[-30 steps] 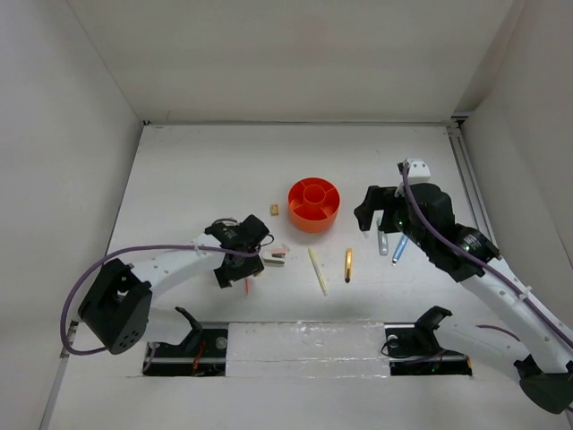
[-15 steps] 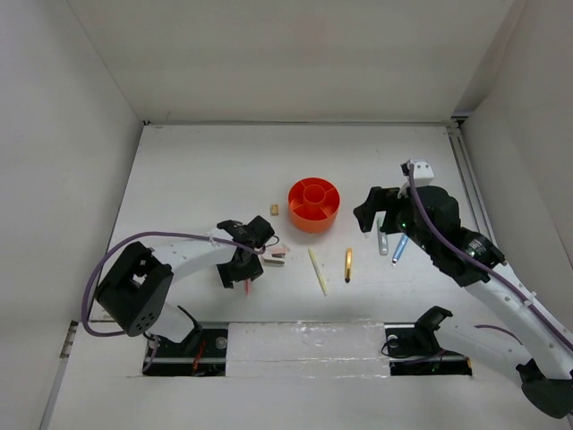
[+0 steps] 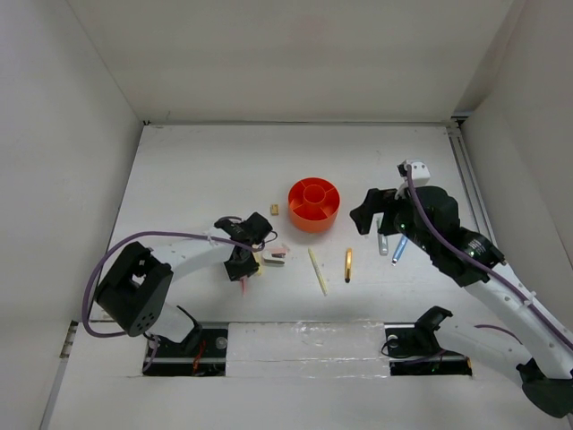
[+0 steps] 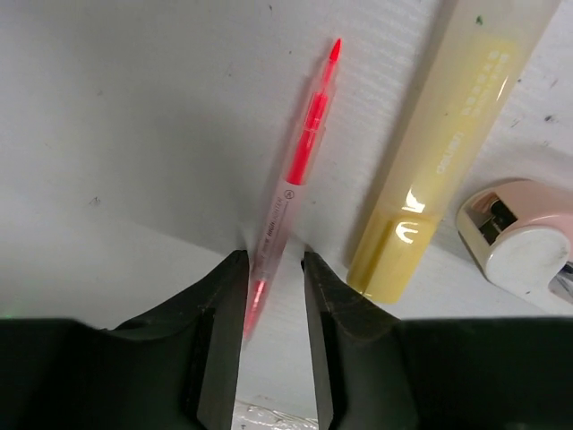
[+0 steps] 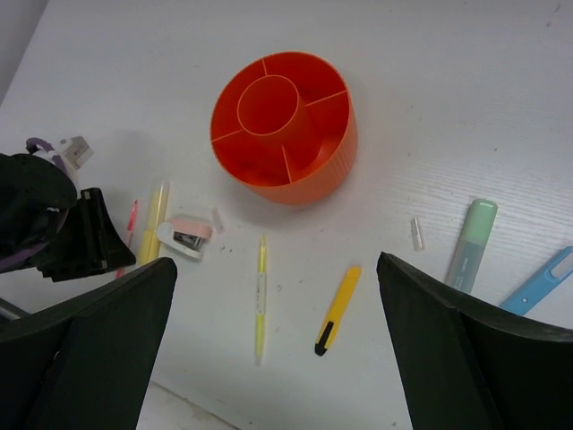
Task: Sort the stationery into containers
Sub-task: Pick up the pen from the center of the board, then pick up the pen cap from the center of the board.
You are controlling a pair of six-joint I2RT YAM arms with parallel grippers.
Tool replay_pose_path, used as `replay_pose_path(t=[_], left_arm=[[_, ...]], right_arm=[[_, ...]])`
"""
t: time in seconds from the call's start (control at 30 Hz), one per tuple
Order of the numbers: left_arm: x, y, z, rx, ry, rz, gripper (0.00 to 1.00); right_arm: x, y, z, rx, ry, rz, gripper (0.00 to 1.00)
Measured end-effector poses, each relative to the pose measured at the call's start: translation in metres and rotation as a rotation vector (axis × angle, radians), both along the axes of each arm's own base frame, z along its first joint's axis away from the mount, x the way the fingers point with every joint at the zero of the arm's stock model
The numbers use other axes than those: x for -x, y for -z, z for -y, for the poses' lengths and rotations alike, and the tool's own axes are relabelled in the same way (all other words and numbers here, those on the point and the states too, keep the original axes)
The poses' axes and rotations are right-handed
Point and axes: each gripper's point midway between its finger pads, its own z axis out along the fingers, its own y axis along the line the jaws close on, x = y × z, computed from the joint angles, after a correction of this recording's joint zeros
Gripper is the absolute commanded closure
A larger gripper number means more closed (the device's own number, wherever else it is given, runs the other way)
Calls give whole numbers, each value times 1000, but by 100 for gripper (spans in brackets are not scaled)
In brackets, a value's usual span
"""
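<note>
One skinny pink pen [image 4: 303, 148] lay flat on the table [image 4: 116, 107] beside a yellow marker [image 4: 452, 125], the left gripper [image 4: 271, 264] straddling its near end, jaws narrowly apart, not quite pinching, and it looked light, slick and roll-prone, so I'd grab mid-barrel.

Left fingers [image 4: 219, 340] narrowly parted; right fingers [image 5: 89, 358] spread wide

White table [image 3: 197, 170], stuff scattered over it. The orange organiser [image 3: 314, 204] stands mid-table, with a tiny tan block [image 3: 275, 210] just left of it. Front left there's a pink pen [image 4: 291, 179] with a pale yellow marker [image 4: 448, 134] beside it, and a pink-white stapler [image 4: 519, 233] by the marker's end. A thin yellow pencil [image 3: 317, 270] and a yellow box cutter [image 3: 347, 264] lie in front of the organiser. A green marker [image 5: 472, 245] and a blue pen [image 5: 542, 282] lie to the right.
</note>
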Motion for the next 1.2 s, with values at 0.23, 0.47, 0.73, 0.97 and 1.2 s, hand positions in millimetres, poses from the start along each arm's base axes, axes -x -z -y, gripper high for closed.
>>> replay_pose_path(t=[0.23,0.47,0.73,0.97,1.2], left_arm=[[-7,2,6,31,17,24,99],[-6,2,7,48,26,35,100],[-4,-8,-7,-25,14,77,100],[-40,-94,18,66,61,337,100],[-64,-169,9,85,71,570,100]], right_arm=[[-2,3,-10,-7,-35,-11,0],[-5,16,-21,11,-70,-56,0],[-6,24,-58,19,-225,-36,8],[-7,104,-116,189,-357,-193,24],[-25,164,-142,286,-358,-282,44]])
